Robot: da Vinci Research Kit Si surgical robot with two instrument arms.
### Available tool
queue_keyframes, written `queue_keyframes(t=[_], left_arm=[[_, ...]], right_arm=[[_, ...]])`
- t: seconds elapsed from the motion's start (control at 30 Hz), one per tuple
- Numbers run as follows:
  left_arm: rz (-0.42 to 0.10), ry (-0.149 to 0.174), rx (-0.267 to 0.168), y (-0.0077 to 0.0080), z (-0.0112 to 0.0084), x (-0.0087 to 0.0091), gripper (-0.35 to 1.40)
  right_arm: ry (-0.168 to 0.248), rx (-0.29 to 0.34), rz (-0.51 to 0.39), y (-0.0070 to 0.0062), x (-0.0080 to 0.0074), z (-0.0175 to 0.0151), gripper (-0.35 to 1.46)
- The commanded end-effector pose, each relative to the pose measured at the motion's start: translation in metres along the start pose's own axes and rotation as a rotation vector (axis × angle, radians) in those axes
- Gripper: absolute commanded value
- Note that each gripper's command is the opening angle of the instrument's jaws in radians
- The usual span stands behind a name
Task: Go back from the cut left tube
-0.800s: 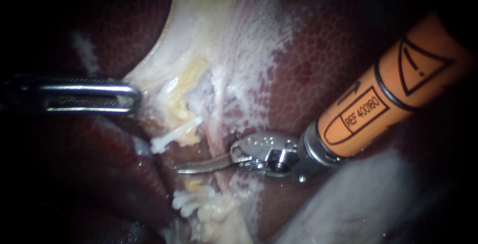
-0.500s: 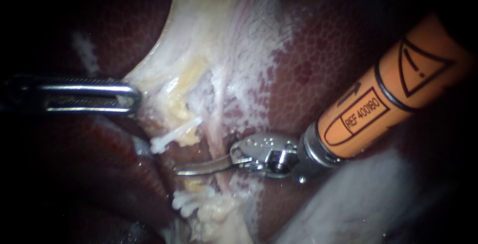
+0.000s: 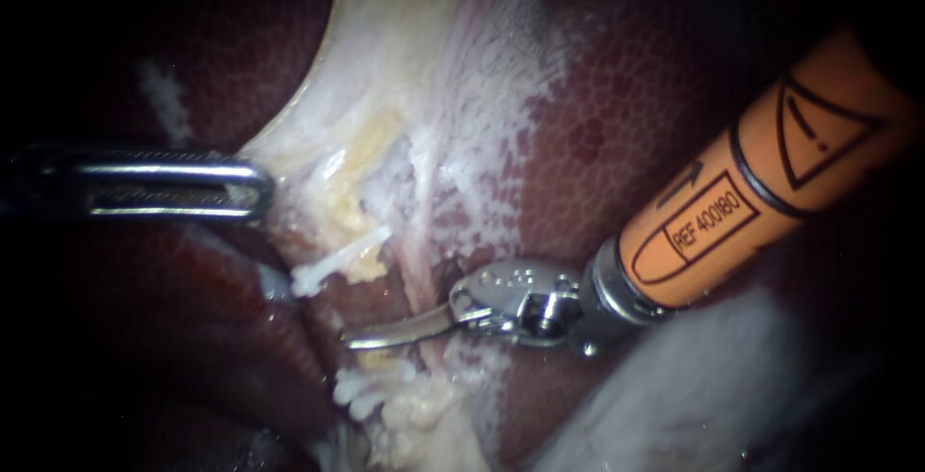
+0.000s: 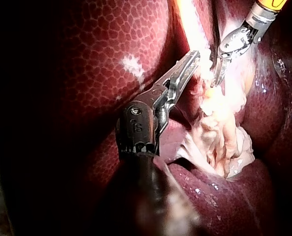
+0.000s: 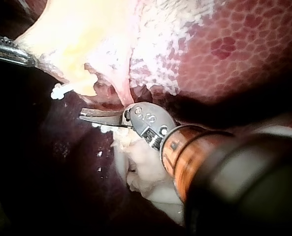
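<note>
Beside cut left tube (image 3: pixel 347 252), R instrument (image 3: pixel 361 337), blades together, has edged back slightly; retreat barely begun. L instrument (image 3: pixel 258 186) clamps pale tissue (image 3: pixel 385 96).

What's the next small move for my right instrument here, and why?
Probably ease the right instrument back along its shaft, toward the upper right: its jaws lie shut, holding nothing, with the tip between the upper stump and lower stump of the cut tube.
</note>
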Motion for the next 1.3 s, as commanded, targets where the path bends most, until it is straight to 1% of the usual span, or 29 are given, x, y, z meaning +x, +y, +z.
queue_keyframes(t=[0.03,0.1,0.2,0.27,0.43,0.57,0.87,0.93,1.0,1.07,1.17,1.27,1.3], left_arm=[[0.0,0.0,0.0,0.0,0.0,0.0,-0.35],[0.0,0.0,0.0,0.0,0.0,0.0,-0.35],[0.0,0.0,0.0,0.0,0.0,0.0,-0.35],[0.0,0.0,0.0,0.0,0.0,0.0,-0.35],[0.0,0.0,0.0,0.0,0.0,0.0,-0.35],[0.0,0.0,0.0,0.0,0.0,0.0,-0.35],[0.0,0.0,0.0,0.0001,0.0,0.0001,-0.35],[0.0,0.0,0.0,0.0001,0.0,0.0001,-0.35],[0.001,0.0,0.0,0.0002,0.0,0.0001,-0.35],[0.001,0.0,0.001,0.0002,0.0,0.0002,-0.35],[0.001,0.0,0.001,0.0003,0.0,0.0003,-0.35],[0.002,0.0,0.001,0.0004,0.0,0.0004,-0.35],[0.002,0.0,0.001,0.0004,0.0,0.0004,-0.35]], right_arm=[[0.001,-0.003,-0.006,0.0,0.0,0.0001,0.21],[0.001,-0.003,-0.012,0.0,0.0,0.0001,0.26],[0.007,-0.011,-0.024,0.0,0.0001,0.0002,0.46],[0.007,-0.011,-0.03,0.0001,0.0001,0.0003,0.54],[0.01,-0.011,-0.041,0.0,0.0002,0.0003,0.57],[0.012,-0.01,-0.053,0.0,0.0002,0.0005,0.69],[0.012,-0.008,-0.059,-0.0001,0.0001,0.0001,0.69],[0.013,-0.012,-0.071,-0.0003,0.0,-0.0004,0.73],[0.018,-0.031,-0.083,-0.0005,-0.0001,-0.0012,0.88],[0.022,-0.046,-0.093,-0.0008,0.0,-0.002,0.91],[0.028,-0.063,-0.103,-0.0011,0.0006,-0.0038,0.91],[0.039,-0.108,-0.128,-0.0016,0.0013,-0.0062,1.01],[0.041,-0.12,-0.141,-0.0017,0.0014,-0.0069,1.01]])
